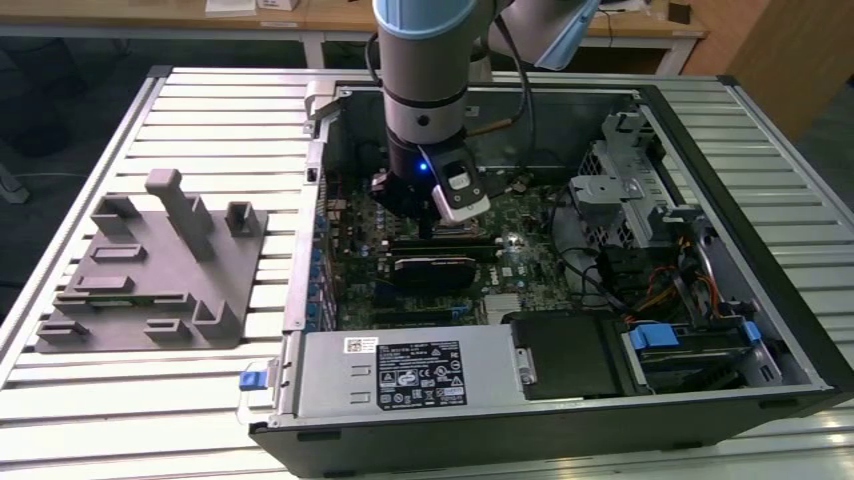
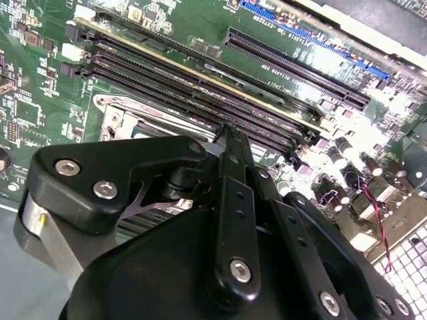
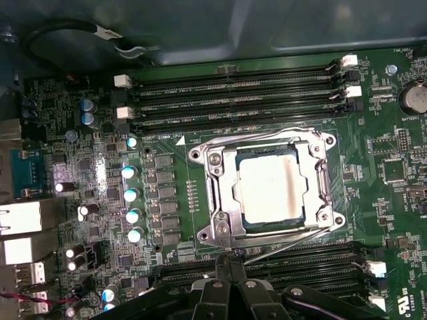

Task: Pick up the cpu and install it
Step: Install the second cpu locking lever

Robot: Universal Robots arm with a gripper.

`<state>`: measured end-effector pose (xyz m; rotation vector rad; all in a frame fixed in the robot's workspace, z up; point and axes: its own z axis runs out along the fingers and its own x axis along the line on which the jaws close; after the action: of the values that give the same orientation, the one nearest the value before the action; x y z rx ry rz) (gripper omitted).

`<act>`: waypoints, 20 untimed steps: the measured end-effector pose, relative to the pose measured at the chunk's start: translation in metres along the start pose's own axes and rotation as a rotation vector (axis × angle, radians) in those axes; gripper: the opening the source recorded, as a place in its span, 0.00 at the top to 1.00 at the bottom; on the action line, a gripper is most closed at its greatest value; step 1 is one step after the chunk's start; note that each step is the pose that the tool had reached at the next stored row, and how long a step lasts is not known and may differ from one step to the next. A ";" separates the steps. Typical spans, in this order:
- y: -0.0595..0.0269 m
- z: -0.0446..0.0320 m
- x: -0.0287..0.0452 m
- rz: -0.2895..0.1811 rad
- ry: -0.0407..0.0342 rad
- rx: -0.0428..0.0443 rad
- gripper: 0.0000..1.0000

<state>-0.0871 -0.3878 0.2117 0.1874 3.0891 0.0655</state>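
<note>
Silver-grey, with a darker green rim, the cpu (image 3: 272, 188) lies flat inside the metal socket frame (image 3: 220, 200) on the green motherboard (image 3: 167, 200), between two banks of memory slots (image 3: 233, 93), as the first wrist view shows. In both wrist views the black gripper (image 3: 230, 265) hangs just above the board beside that socket, its fingers pressed together and grasping nothing. In the exterior view the arm (image 1: 424, 70) reaches down into the open computer case (image 1: 747, 200), with a grey plastic block (image 1: 154, 270) well apart on the slatted table (image 1: 80, 400).
</note>
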 end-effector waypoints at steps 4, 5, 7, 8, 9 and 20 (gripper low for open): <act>-0.0007 0.0001 -0.0001 0.000 0.0000 -0.0005 0.89; -0.0011 0.0001 -0.0002 0.000 0.0001 -0.0009 0.89; -0.0021 0.0001 -0.0003 0.000 0.0002 -0.0019 0.89; -0.0027 0.0001 -0.0003 0.000 0.0003 -0.0030 0.89; -0.0033 0.0002 -0.0003 0.000 0.0005 -0.0045 0.89; -0.0084 0.0038 0.0034 0.002 0.0060 -0.0493 0.89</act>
<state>-0.0913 -0.3956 0.2074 0.1894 3.0895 0.1423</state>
